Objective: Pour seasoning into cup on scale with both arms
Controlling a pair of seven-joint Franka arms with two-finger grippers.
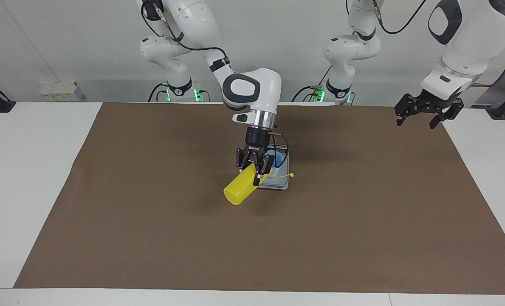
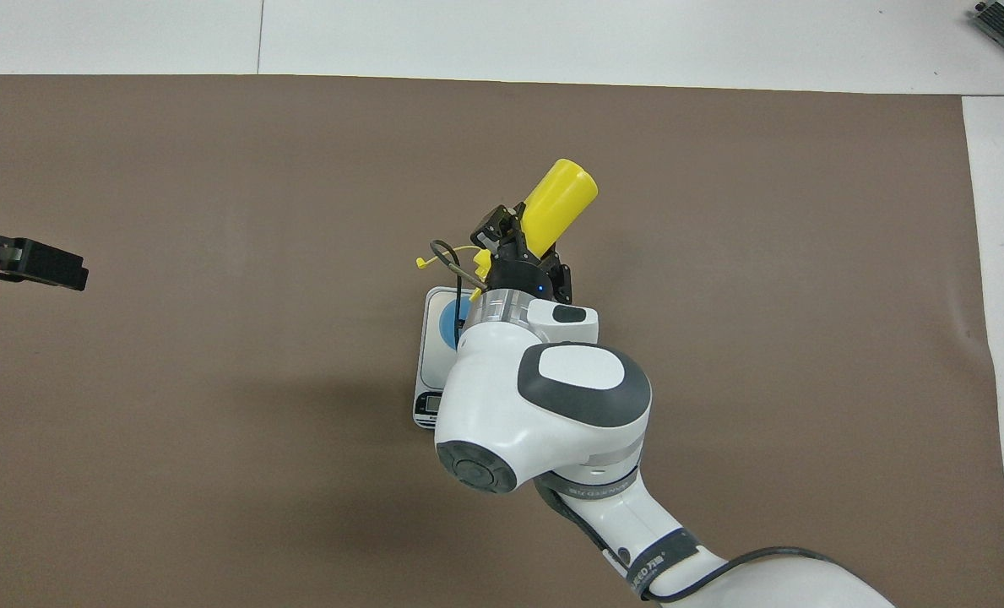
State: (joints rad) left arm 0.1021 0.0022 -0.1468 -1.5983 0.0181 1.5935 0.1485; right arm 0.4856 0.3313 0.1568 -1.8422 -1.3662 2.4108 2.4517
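Right gripper (image 1: 254, 169) clamping tilted yellow seasoning (image 1: 240, 189) over the scale (image 1: 277, 183), nozzle toward the cup (image 1: 275, 163), left gripper (image 1: 426, 111) spread wide, waiting well apart, arm band lettering unreadable

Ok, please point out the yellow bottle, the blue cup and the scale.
yellow bottle (image 1: 238, 189): facing view, on its tilted body.
blue cup (image 1: 277, 159): facing view, on its visible rim.
scale (image 2: 431, 367): overhead view, on its bare platform edge.

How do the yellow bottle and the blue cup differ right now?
The seasoning bottle is bright yellow and opaque; the cup is pale blue. The bottle is tilted in the air, clamped by the right gripper; the cup stands upright on the scale. The bottle is longer than the cup is tall. Both look like small plastic containers.
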